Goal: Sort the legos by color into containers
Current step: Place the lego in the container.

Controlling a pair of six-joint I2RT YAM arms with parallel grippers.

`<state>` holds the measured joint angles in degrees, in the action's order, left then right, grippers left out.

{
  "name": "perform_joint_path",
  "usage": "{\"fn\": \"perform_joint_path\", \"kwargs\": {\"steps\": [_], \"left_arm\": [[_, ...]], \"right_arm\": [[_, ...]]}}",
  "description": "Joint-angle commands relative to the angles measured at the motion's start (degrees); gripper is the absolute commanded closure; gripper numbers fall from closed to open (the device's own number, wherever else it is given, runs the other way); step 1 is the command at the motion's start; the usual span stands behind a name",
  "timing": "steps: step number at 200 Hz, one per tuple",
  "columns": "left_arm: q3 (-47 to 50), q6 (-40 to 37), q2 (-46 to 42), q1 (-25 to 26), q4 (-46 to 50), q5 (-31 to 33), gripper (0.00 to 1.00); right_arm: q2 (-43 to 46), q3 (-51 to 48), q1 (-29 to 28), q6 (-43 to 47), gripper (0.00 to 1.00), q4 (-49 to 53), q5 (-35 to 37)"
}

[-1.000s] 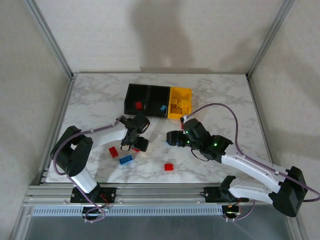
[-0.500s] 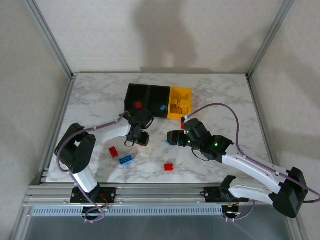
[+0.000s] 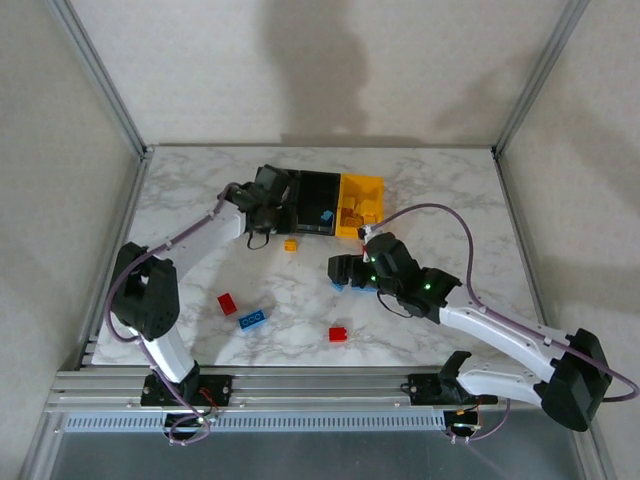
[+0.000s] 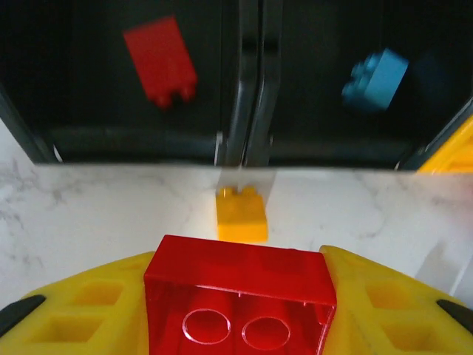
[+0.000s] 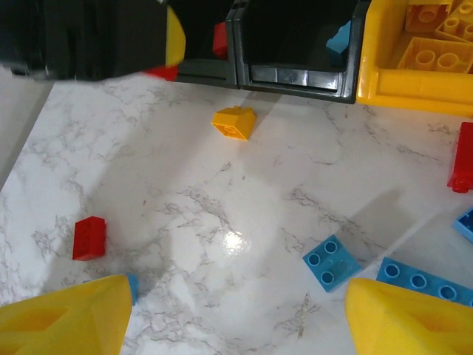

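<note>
Delivery of a red lego to the matching bin.

The marble table (image 3: 450, 190) carries three bins mid far edge: the left black bin (image 4: 133, 142) holds a red brick (image 4: 159, 59), the middle black bin (image 4: 332, 144) a blue brick (image 4: 375, 78), and the yellow bin (image 5: 443, 96) yellow bricks (image 5: 436, 52). The left gripper (image 4: 236, 303), clamped on a red lego (image 4: 236, 274), hangs just short of the left bin, likely to drop it there. The right gripper (image 5: 236, 325) stands open above blue legos (image 5: 331, 260), apparently lining up a pick. A yellow lego (image 4: 241, 214) lies loose before the bins.
</note>
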<state>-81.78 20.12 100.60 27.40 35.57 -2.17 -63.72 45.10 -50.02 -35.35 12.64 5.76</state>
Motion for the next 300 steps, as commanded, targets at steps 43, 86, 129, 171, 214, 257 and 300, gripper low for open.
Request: {"fn": "perform_joint_path", "kwargs": {"steps": [43, 86, 129, 171, 214, 257, 300], "left_arm": [[-13.61, 4.26, 11.81, -4.66, -0.08, 4.84, 0.59], [-20.46, 6.31, 19.07, -6.50, 0.80, 5.38, 0.58], [-22.73, 7.01, 23.27, -6.82, 1.05, 6.59, 0.55], [-22.74, 7.33, 24.86, -6.87, 0.81, 7.01, 0.54], [-22.90, 7.52, 25.55, -6.91, 1.28, 7.10, 0.41], [-23.43, 7.61, 23.32, -6.79, 1.28, 6.53, 0.34], [-21.82, 7.35, 18.53, -6.58, 1.19, 6.04, 0.34]], "right_arm": [[-2.07, 2.12, 0.37, 0.27, 0.24, -2.97, -0.79], [-0.71, 0.87, 0.41, -0.67, 0.24, -2.28, -0.15], [0.55, 0.38, 0.38, -0.99, 0.24, -1.18, 0.47], [1.43, -0.18, 0.43, -1.32, 0.24, -0.71, 0.88], [2.02, -0.45, 0.44, -1.47, 0.24, -0.35, 1.09], [2.29, -0.72, 0.46, -1.47, 0.24, -0.34, 1.25], [1.89, -0.71, 0.42, -1.38, 0.24, -0.60, 1.10]]}}
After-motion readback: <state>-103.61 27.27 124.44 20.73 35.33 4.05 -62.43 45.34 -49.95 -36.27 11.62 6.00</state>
